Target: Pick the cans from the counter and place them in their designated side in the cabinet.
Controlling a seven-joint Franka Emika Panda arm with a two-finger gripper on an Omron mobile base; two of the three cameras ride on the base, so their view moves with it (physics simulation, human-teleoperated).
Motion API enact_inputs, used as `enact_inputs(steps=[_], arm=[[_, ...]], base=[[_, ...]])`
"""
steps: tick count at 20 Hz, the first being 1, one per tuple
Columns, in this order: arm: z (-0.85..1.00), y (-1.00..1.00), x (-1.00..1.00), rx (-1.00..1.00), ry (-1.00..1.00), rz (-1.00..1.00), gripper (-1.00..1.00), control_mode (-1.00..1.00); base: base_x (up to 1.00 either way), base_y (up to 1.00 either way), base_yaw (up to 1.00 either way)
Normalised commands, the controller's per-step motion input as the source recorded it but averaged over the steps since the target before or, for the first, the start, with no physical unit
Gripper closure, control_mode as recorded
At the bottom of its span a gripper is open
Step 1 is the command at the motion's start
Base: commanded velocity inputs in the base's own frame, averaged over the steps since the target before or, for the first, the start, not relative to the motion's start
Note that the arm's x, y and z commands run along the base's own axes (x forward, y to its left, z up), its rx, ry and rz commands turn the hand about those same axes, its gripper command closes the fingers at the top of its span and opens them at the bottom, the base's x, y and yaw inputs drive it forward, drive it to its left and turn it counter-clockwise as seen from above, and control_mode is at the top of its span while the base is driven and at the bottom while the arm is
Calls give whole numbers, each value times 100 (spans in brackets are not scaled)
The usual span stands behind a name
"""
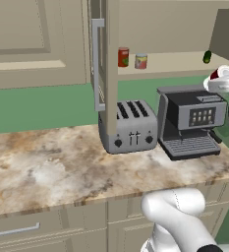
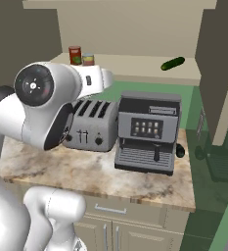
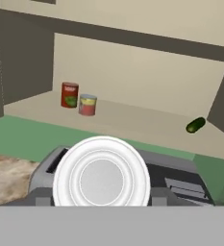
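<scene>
Open cabinet [image 3: 132, 120] shelf across the upper frame: the banded can [image 3: 88, 104] sits upper left by the tall red can [image 3: 69, 94]. Gripper [image 3: 102, 197] looks clamped on the red-and-white can [image 3: 102, 175] at lower centre, probably headed for that side too.

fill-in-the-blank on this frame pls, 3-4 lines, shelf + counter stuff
1. On the cabinet shelf, the short yellow-and-red can stands right beside the taller ____ can.
2. The small dark green object lies near the shelf's ____ end in the hand view.
3. On the counter, the toaster sits beside the ____ machine.
4. The cabinet door with the grey bar handle is ____.

Missing words: red; right; coffee; open
</scene>
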Motion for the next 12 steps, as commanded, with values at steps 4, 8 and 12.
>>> enact_inputs(steps=[4, 8, 12], arm=[[2, 7, 18, 0, 2, 3, 100, -100], [0, 2, 15, 0, 2, 2, 100, -100], [0, 2, 10, 0, 2, 0, 100, -100]], base=[[0, 0, 0], [0, 0, 0], [0, 0, 0]])
